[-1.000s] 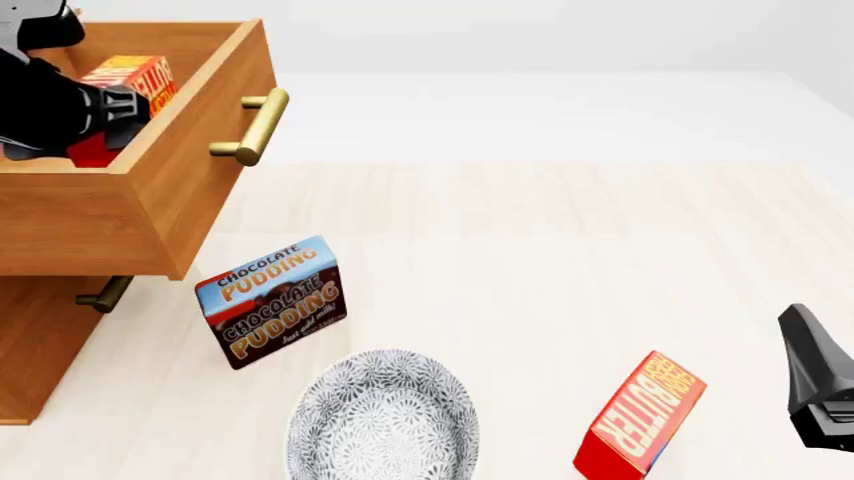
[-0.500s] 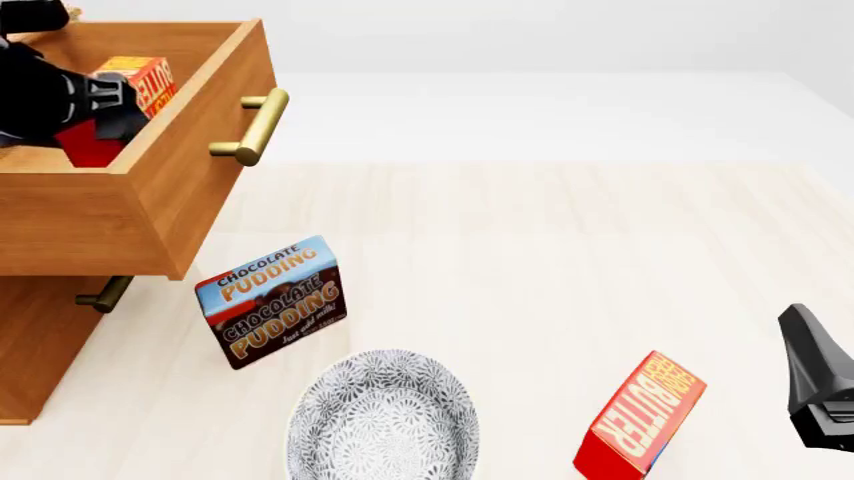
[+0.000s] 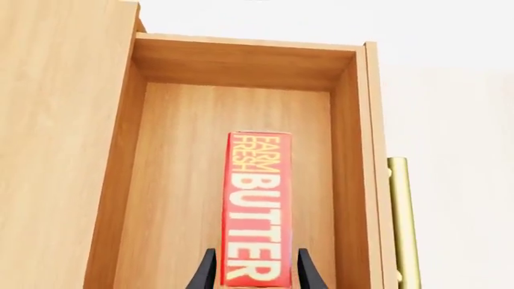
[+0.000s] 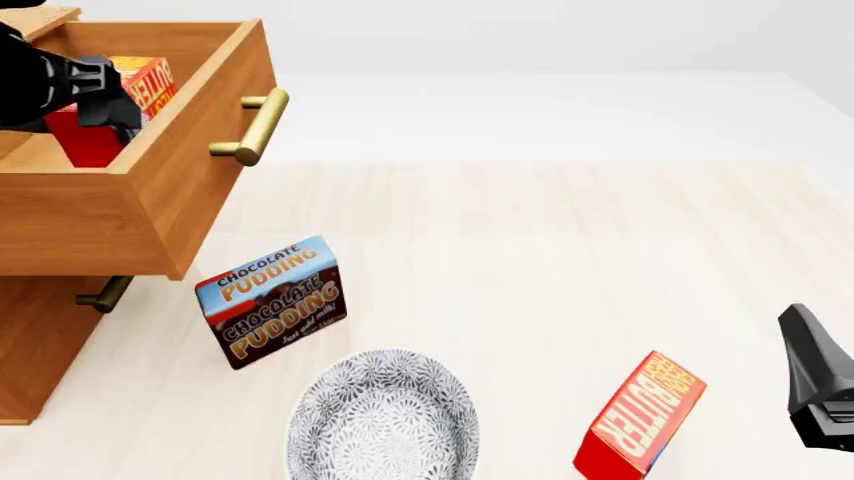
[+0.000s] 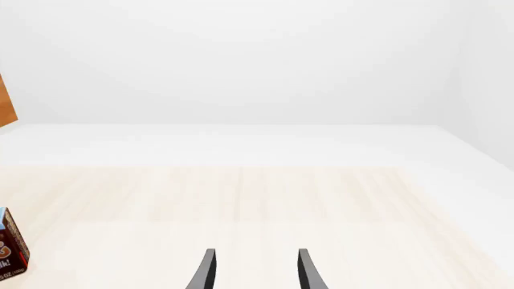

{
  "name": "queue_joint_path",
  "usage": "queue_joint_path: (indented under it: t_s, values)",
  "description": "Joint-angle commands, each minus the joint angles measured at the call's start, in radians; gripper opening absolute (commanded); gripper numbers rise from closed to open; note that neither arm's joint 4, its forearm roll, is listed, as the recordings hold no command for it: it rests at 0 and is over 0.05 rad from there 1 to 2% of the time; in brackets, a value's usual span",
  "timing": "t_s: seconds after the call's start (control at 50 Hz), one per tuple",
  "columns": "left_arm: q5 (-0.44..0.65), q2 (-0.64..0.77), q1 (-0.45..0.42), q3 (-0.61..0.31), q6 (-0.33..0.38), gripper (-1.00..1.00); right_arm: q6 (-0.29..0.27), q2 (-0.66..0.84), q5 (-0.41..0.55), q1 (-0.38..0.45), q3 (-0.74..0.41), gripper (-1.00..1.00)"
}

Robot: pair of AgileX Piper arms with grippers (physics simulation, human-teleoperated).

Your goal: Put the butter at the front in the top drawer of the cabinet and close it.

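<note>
Pale wood table (image 4: 561, 260), plain white surroundings

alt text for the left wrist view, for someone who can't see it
A red butter carton stands inside the open top drawer, with the left hand fingers on either side of its near end. The drawer's brass handle runs along the outer front, and pale table shows beyond.

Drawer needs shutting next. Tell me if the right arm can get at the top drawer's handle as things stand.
Probably not easily. The right claw sits at the table's near right, open and holding nothing, while the handle is far across on the left. Nothing blocks the path, but the left claw, at the drawer, is closer.
</note>
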Motion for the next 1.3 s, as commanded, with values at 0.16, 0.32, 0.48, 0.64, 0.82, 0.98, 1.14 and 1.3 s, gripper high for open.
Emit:
queue_joint_path:
  t_s: [0.16, 0.32, 0.48, 0.64, 0.82, 0.98, 1.14, 1.3]
  values:
    - [0.063, -0.073, -0.017, -0.015, 0.015, 1.00, 0.001, 0.000, -0.001, 0.000, 0.001, 1.00]
    - [0.108, -0.113, -0.009, -0.035, 0.032, 1.00, 0.001, 0.000, -0.001, 0.000, 0.001, 1.00]
    - [0.150, -0.157, -0.015, -0.046, 0.046, 1.00, 0.001, 0.000, -0.001, 0.000, 0.001, 1.00]
    - [0.192, -0.213, -0.039, -0.065, 0.070, 1.00, 0.001, 0.000, -0.001, 0.000, 0.001, 1.00]
    - [0.249, -0.276, -0.072, -0.104, 0.134, 1.00, 0.001, 0.000, -0.001, 0.000, 0.001, 1.00]
    - [0.277, -0.308, -0.123, -0.141, 0.178, 1.00, 0.001, 0.000, -0.001, 0.000, 0.001, 1.00]
    - [0.254, -0.298, -0.212, -0.144, 0.194, 1.00, 0.001, 0.000, -0.001, 0.000, 0.001, 1.00]
    - [0.207, -0.247, -0.316, -0.157, 0.213, 1.00, 0.001, 0.000, -0.001, 0.000, 0.001, 1.00]
